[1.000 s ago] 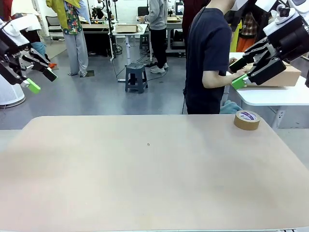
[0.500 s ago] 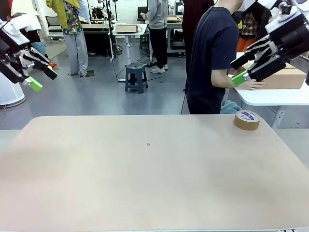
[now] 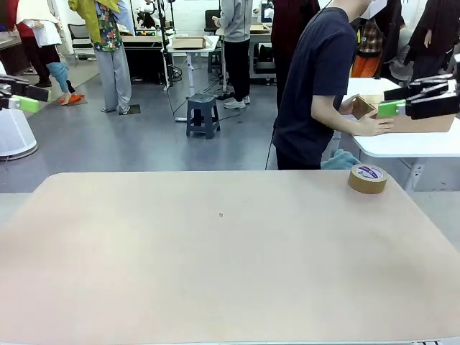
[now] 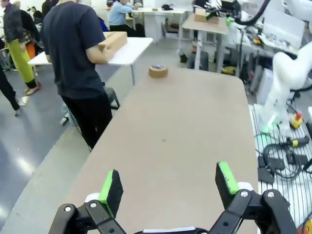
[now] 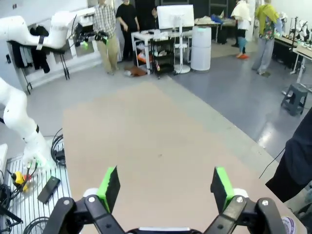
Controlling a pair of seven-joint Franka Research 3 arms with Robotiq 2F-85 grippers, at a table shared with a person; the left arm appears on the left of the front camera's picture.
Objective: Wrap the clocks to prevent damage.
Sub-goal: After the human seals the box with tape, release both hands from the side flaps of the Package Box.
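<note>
I cannot tell from my views where the clocks lie, nor in what state or pose they are. The one place that may hide them is a brown carton (image 3: 433, 125) with a raised flap, on a white side table (image 3: 402, 146) behind the far right corner of the bench (image 3: 215, 273). A person's hand (image 3: 374, 128) rests against its near side. What is inside this carton I cannot see from the front view or from the left wrist view.

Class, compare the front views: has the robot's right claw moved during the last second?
Yes. The right claw has swung toward the picture's right edge and levelled out, judged against the unmoved roll of brown tape.
</note>
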